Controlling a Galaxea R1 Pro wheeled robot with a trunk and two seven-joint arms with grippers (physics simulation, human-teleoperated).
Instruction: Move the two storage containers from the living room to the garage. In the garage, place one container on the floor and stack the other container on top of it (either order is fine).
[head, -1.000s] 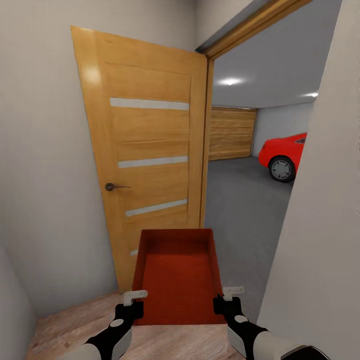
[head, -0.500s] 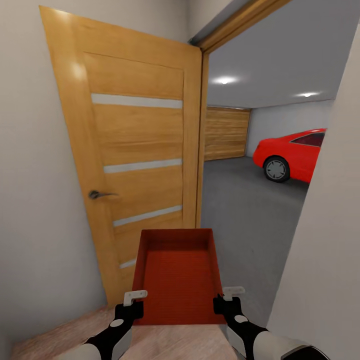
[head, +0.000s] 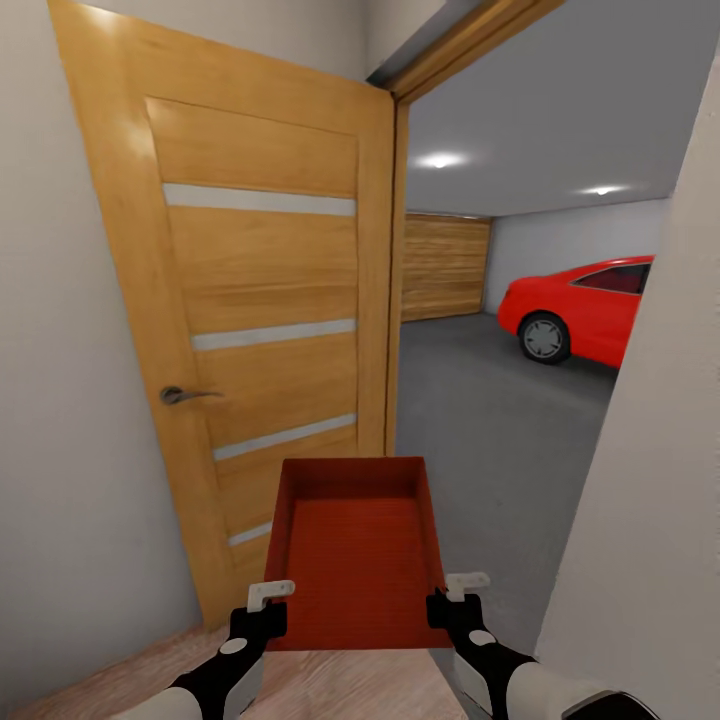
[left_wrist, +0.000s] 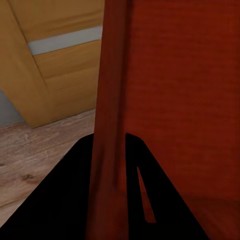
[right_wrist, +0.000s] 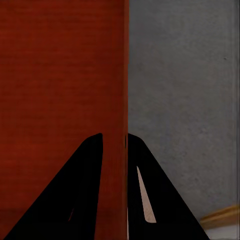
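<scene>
Orange-red rectangular storage container (head: 352, 545): open-topped, plain straight walls, finely ribbed bottom; held out ahead of the robot at the doorway, between the two arms, clear of the ground.

Left gripper (head: 262, 612): black fingers with pale tips, jaws narrowed onto the container's left wall; in the left wrist view (left_wrist: 111, 175) the wall runs between the two dark fingers (left_wrist: 70, 200).

Right gripper (head: 452, 604): same build, jaws pinched on the right wall; in the right wrist view (right_wrist: 115, 165) the thin wall edge passes between the fingers (right_wrist: 150, 200).

Honey-coloured wooden door (head: 245, 310): swung open on the left, flat panels with four frosted horizontal strips, dark metal lever handle (head: 180, 395).

Light wood plank flooring (head: 340, 690): grained boards beneath the arms.

Dull dark grey concrete floor (head: 480, 420): matte, slightly mottled, beyond the threshold.

Glossy red car (head: 580, 310): parked at the right, partly hidden by the pale wall (head: 650, 480).

Slatted wooden garage door (head: 443, 265): at the far end.
</scene>
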